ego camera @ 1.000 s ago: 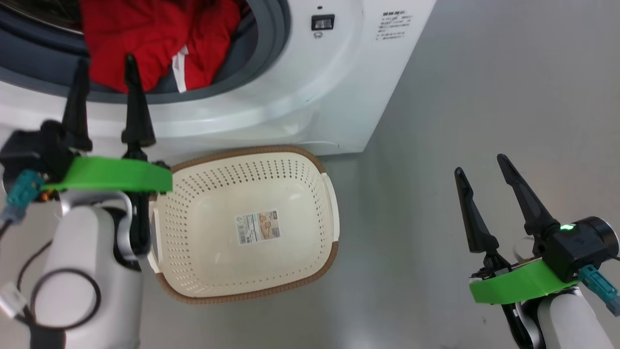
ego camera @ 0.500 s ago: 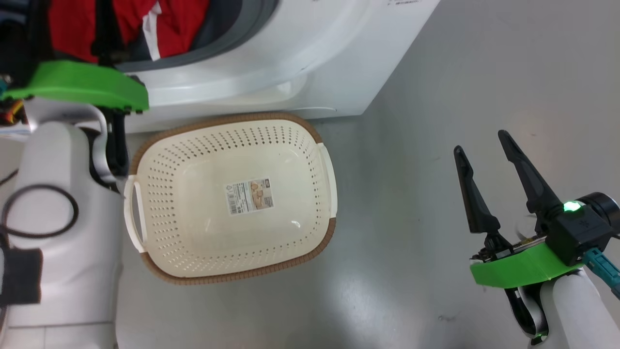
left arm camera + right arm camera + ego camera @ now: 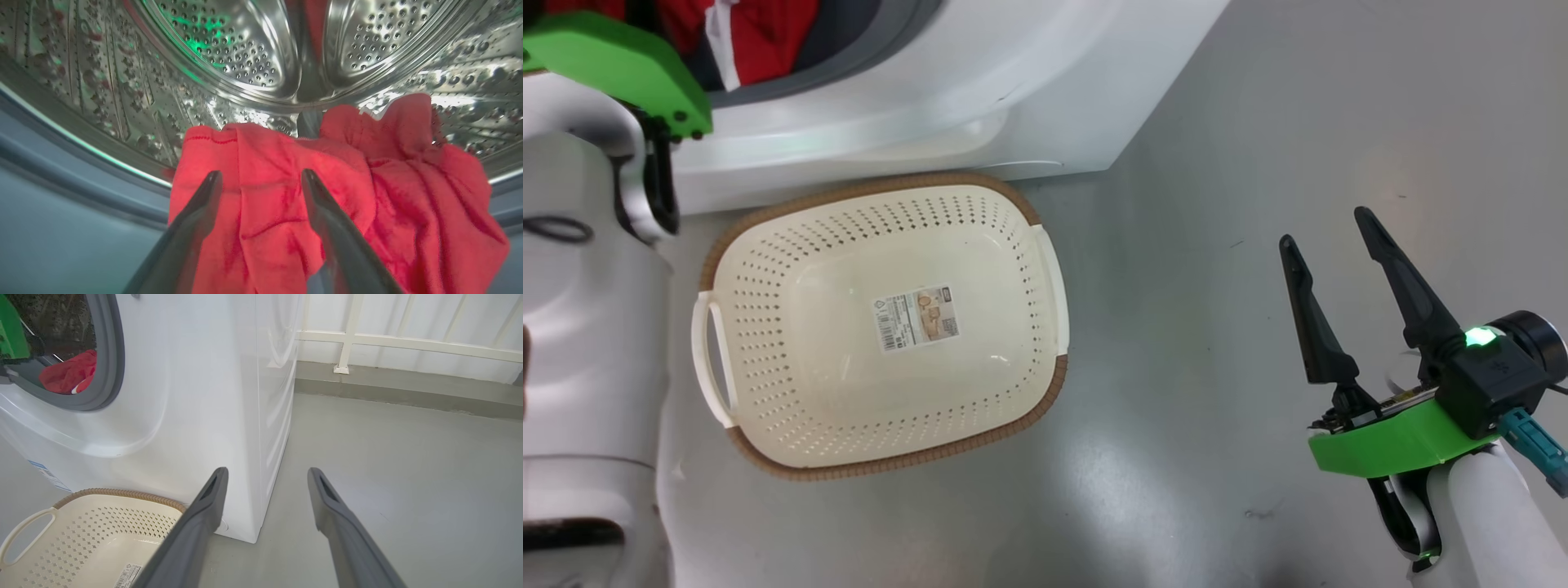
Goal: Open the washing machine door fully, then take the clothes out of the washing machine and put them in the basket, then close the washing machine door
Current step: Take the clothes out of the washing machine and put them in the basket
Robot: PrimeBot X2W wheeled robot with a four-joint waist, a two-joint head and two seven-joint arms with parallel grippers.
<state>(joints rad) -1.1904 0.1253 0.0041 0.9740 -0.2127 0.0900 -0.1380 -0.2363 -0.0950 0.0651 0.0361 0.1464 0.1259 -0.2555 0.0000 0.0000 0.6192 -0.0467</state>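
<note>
My right gripper [image 3: 1325,229] is hovering open beside the basket [image 3: 1013,245], which is lying just before the washing machine [image 3: 980,98], long axis running left-right. My left gripper [image 3: 261,173], fingers parted, is pointing into the drum [image 3: 229,53] at the clothes [image 3: 408,196]

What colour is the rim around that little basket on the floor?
Brown, woven-looking, on a cream basket; clearest in the head view.
</note>
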